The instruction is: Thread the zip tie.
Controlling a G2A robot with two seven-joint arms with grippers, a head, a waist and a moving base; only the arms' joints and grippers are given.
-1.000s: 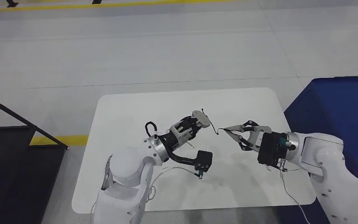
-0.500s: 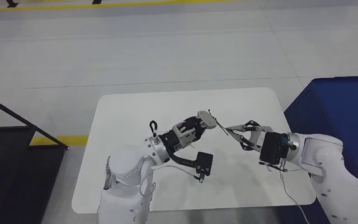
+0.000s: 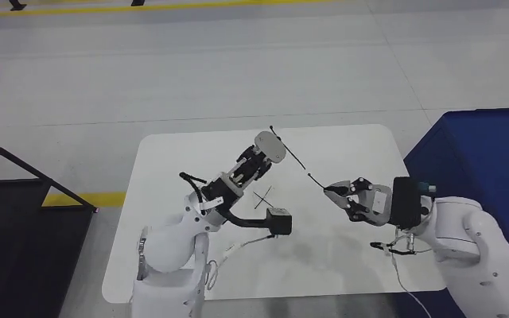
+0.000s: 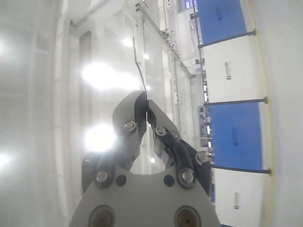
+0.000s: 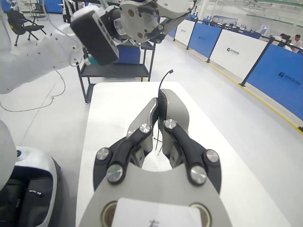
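A thin black zip tie [image 3: 289, 152] slants through the air above the white table [image 3: 183, 159]. My left gripper [image 3: 278, 145] is raised and shut on it. In the left wrist view the strip [image 4: 139, 69] sticks out past the closed tips of the left gripper [image 4: 146, 96]. My right gripper [image 3: 328, 189] is shut on a black zip tie end. Its small head [image 5: 171, 71] pokes out a short way past the right gripper [image 5: 159, 94]. Seen from above, the slanted strip's lower end comes close to that head; I cannot tell whether they touch.
Thin crossed black lines [image 3: 264, 197] lie on the table below the left arm. A blue panel [image 3: 469, 151] stands off the table's right edge. A dark shelf cart [image 5: 113, 72] stands off the table's left edge.
My left gripper has lifted and swung toward the far left, away from the right gripper. The curved tie between them has drawn out into a straight slant. The right gripper shifted slightly nearer.
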